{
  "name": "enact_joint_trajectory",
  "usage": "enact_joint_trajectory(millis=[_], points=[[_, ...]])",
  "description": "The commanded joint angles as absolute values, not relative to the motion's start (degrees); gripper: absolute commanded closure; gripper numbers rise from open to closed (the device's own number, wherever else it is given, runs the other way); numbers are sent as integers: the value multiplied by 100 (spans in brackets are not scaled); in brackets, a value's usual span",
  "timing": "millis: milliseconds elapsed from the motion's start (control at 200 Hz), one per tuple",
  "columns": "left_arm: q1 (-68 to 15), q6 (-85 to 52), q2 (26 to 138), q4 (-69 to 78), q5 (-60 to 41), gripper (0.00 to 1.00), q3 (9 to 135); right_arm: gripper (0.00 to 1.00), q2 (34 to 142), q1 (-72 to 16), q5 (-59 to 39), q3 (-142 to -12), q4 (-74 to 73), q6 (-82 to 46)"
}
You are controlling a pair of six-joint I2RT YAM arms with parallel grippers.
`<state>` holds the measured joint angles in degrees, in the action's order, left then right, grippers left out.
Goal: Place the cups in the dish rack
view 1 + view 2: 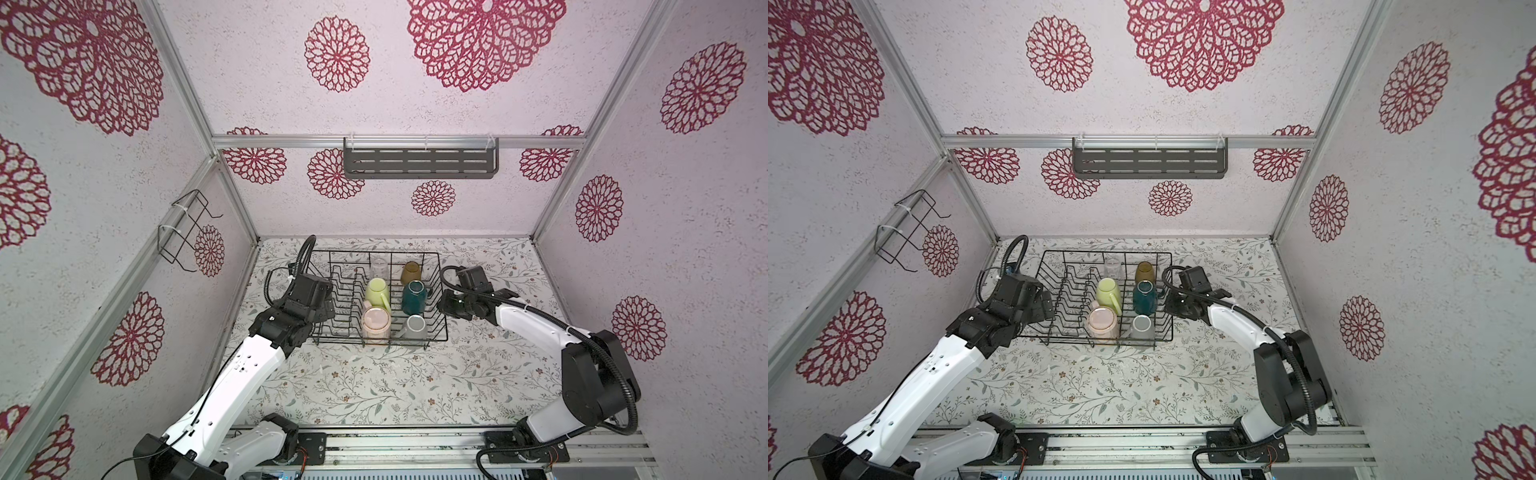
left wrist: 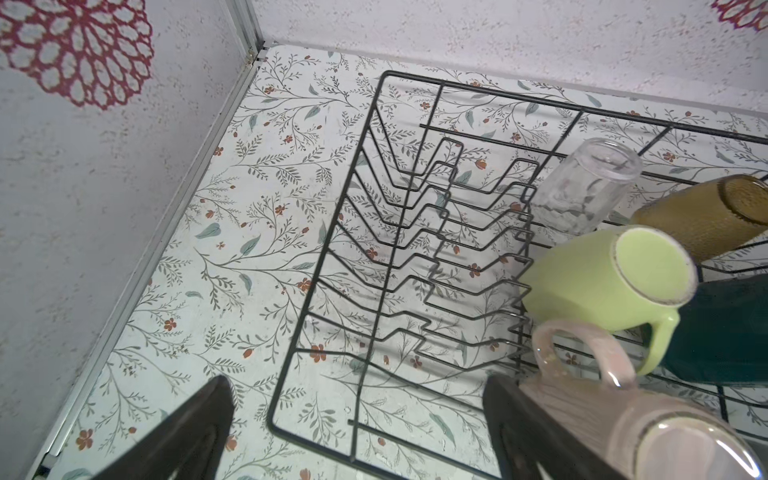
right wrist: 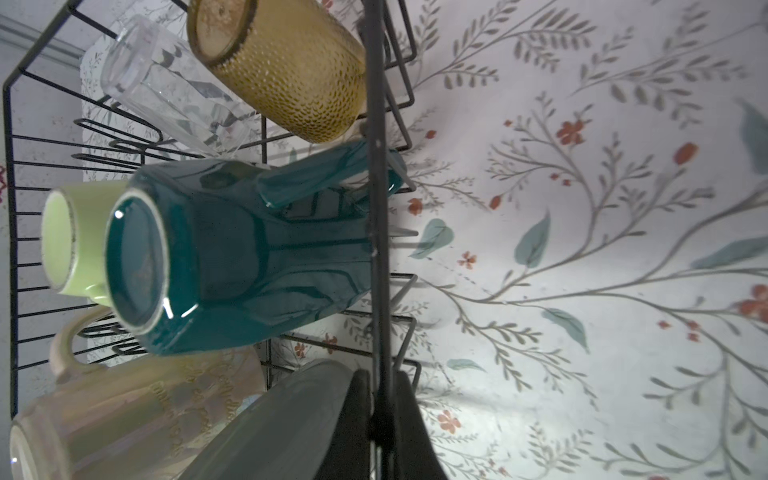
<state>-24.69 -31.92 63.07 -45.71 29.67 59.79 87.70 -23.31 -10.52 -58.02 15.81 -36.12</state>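
Observation:
The black wire dish rack (image 1: 374, 252) (image 1: 1100, 252) stands at the back of the floral table. Several cups sit upside down in its right half: clear glass (image 1: 379, 268), amber tumbler (image 1: 411, 272), yellow-green mug (image 1: 377, 291), teal mug (image 1: 415, 297), pale pink tumbler (image 1: 375, 322) and grey mug (image 1: 413, 326). My left gripper (image 2: 357, 382) (image 1: 326, 305) hangs open over the rack's left end, one finger beside the pink tumbler (image 2: 582, 399). My right gripper (image 3: 380, 374) (image 1: 441, 305) is shut on the rack's right rim wire (image 3: 376, 166), next to the grey mug (image 3: 282, 419).
A grey slotted shelf (image 1: 419, 162) hangs on the back wall. A small bent wire holder (image 1: 187, 232) hangs on the left wall. The rack's divider prongs (image 2: 436, 249) hold nothing. Bare floral tabletop (image 1: 374, 386) lies in front of the rack, and walls close in on three sides.

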Motion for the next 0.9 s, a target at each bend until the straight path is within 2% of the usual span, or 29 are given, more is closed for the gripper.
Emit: enact_joint_trajectory(millis=[0, 240, 480, 746, 896], points=[[-2446, -3198, 6300, -4420, 2926, 3, 5872, 100, 8262, -1775, -592, -5773, 1648, -3799], [-2444, -3141, 6420, -4244, 2841, 3, 5888, 100, 7820, -1104, -591, -5446, 1996, -3243], [-2282, -3145, 6434, -3944, 2512, 3, 5806, 100, 7846, -692, -566, -5626, 2510, -2628], [-1568, -3339, 6434, -3305, 1697, 3, 5306, 54, 7572, -638, -387, -5781, 2652, -2544], [-1095, -3568, 6484, -2836, 1268, 3, 4949, 43, 7206, -718, -293, -5807, 2856, -2584]])
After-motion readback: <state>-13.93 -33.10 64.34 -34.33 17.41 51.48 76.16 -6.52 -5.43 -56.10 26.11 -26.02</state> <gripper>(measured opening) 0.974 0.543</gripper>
